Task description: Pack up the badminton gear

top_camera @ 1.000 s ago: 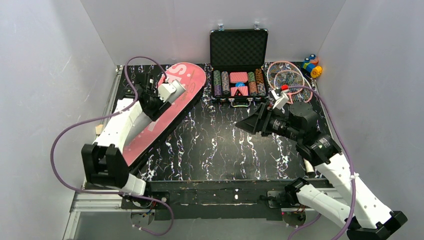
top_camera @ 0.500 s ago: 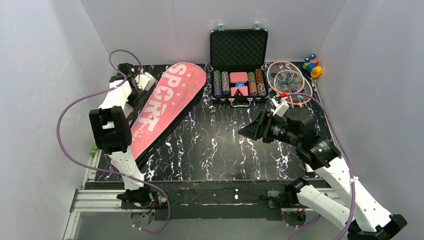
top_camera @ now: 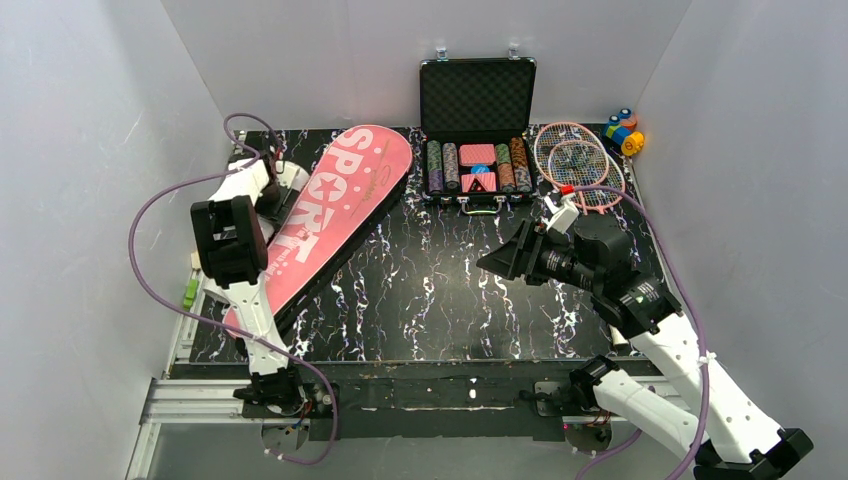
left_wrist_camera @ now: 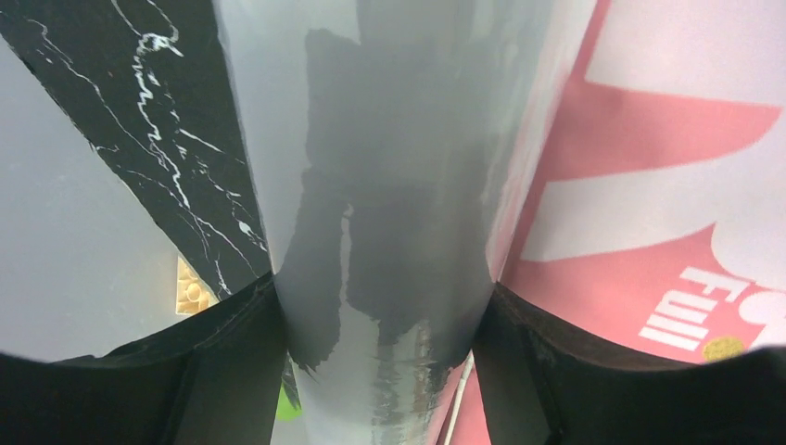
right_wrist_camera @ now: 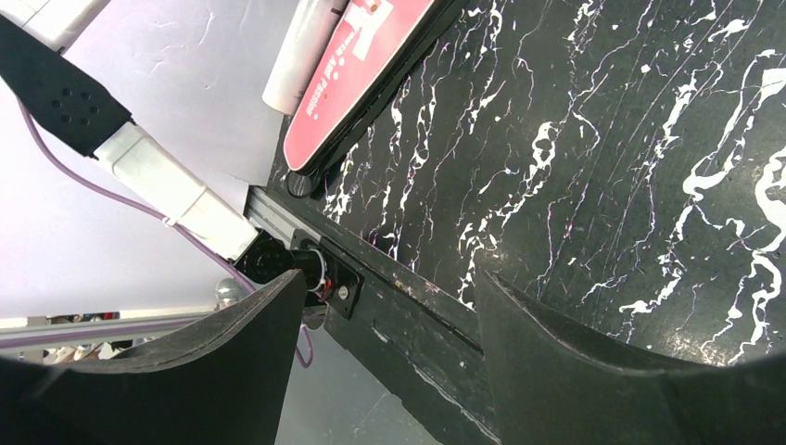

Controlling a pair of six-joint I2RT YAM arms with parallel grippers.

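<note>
The tube was long, smooth and grey-white, its glossy skin carrying dark reflections. It ran straight out ahead of the left pincer, whose two black fingers stood part spread and pressed on its sides, pinching it with no gap showing. To the pincer's left, under the tube, lay the black, white-veined table. Just to the pincer's right, beside the tube, lay the bag: pink, racket-shaped, flat on the table, black-edged, with SPORT in big white letters along it. Its broad round end lay beyond the pincer and its narrow end back toward the arm's base. The right pincer hung over the middle of the table, well to the right of the bag, its fingers spread wide, holding and touching nothing. Beyond it, by the back wall, stood an open black case of chips. Beyond it and to its right lay the two rackets, thin pink frames with round heads overlapping, flat on the table. Farther right, in the corner, sat small colourful blocks.
</note>
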